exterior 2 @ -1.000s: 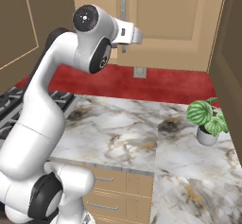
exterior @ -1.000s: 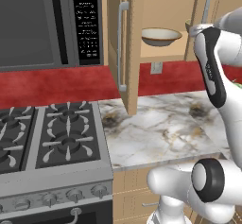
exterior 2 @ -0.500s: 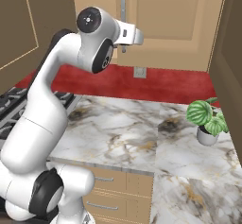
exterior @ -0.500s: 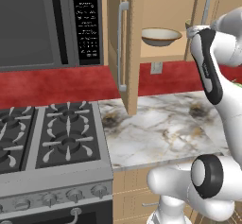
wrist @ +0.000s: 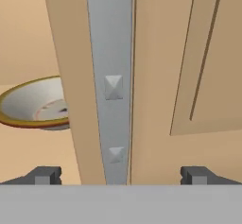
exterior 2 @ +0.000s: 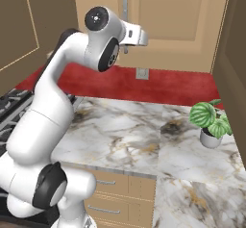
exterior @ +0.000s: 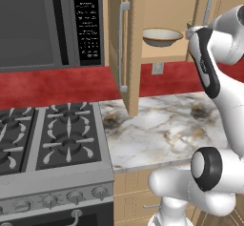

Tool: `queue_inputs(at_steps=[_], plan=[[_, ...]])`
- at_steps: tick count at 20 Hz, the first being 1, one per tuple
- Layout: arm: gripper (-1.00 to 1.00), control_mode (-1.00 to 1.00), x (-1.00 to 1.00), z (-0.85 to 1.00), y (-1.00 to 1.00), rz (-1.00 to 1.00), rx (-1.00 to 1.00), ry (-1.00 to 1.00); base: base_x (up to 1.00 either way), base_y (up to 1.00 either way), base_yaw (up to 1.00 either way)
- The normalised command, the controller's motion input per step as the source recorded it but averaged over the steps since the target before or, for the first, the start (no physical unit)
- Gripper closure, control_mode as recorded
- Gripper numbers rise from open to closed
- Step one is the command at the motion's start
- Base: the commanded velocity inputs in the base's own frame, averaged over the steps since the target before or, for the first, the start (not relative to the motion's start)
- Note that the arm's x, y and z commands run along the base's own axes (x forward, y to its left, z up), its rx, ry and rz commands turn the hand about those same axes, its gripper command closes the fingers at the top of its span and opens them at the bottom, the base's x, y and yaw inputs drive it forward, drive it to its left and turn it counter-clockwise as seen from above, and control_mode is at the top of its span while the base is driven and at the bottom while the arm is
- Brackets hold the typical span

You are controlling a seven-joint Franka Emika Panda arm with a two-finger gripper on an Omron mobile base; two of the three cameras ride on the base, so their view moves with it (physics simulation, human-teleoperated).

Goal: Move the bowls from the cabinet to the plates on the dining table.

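- The jaws are spread wide, nothing held, flanking the cabinet (exterior: pixel 128 39) door's grey handle (wrist: pixel 111 81).
- A shallow bowl (exterior: pixel 162 36) is seen on the shelf (exterior: pixel 164 54).

One shallow cream bowl (exterior: pixel 162 36) on the cabinet shelf (exterior: pixel 164 54), at two o'clock in the left base view; two grey bar handles (exterior: pixel 123 46) on the cabinet doors; one microwave (exterior: pixel 50 25); four stove burners (exterior: pixel 66 144); one potted plant (exterior 2: pixel 210 123) on the marble desk (exterior 2: pixel 139 140); one wall outlet (exterior 2: pixel 141 73).
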Motion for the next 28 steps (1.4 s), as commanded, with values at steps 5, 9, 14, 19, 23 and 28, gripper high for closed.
queue_inputs(at_steps=[5, 9, 14, 19, 23, 28], plan=[[-1.00, -1.00, 0.44, -0.37, -0.22, 0.00, 0.00, 0.00, 0.00, 0.00, 0.00], [-1.00, -1.00, 0.47, -0.31, -0.19, 0.02, 0.00, 0.00, 0.00, 0.00, 0.00], [-1.00, -1.00, 0.42, 0.00, -0.07, 0.03, 0.00, 0.00, 0.00, 0.00, 0.00], [-1.00, -1.00, 0.53, -0.08, -0.05, 0.04, 0.01, 0.00, 0.00, 0.00, 0.00], [-1.00, -1.00, 0.34, -0.10, 0.00, 0.07, 0.02, 0.00, 0.00, 0.00, 0.00], [1.00, -1.00, 0.33, -0.05, 0.00, 0.06, 0.00, 0.00, 0.00, 0.00, 0.00]])
